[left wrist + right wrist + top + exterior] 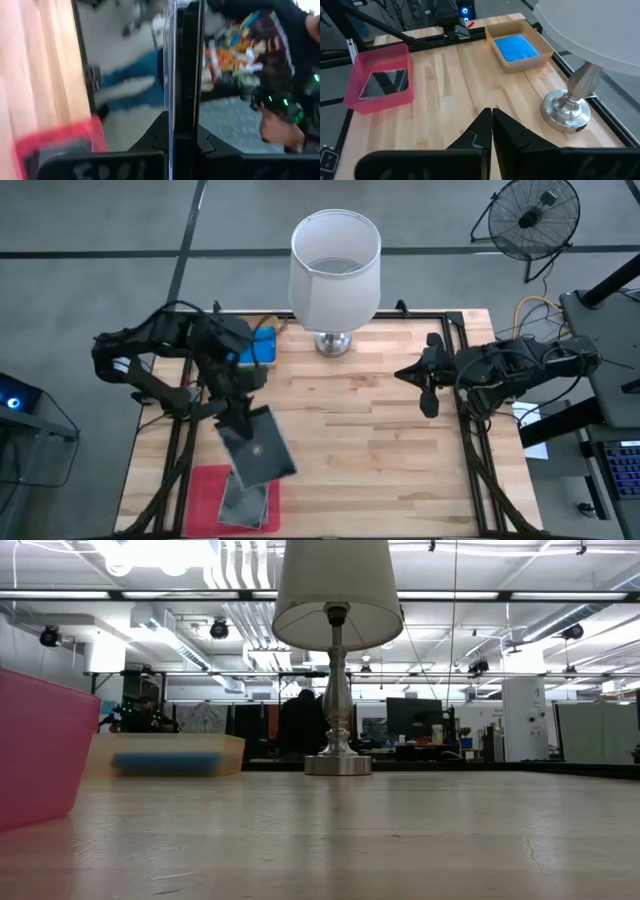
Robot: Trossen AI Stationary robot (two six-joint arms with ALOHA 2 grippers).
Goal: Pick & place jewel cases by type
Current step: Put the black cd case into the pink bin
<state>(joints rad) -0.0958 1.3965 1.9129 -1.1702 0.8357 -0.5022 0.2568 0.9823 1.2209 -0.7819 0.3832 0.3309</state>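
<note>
- A dark transparent jewel case point(262, 448) is held edge-on between the closed jaws of the left gripper point(238, 418), above the near-left part of the worktop point(380, 440), just over the far edge of the pink tray point(205, 485).
- The grip is taken only at one edge of the thin case, so a slip or a twist out of the jaws is judged possible if the arm is swung quickly.
- If the case is released too high or while tilted, it could strike the tray wall and land on the worktop, or clatter onto the grey case point(384, 82) already lying inside.
- The blue cases point(517, 47) are seen in the orange tray point(545, 52) at the far left, beside the lamp point(335, 265); a mistaken placement there would spoil the sorting.
- The right gripper point(492, 125) is parked with jaws closed and empty over the right side, well apart.
</note>
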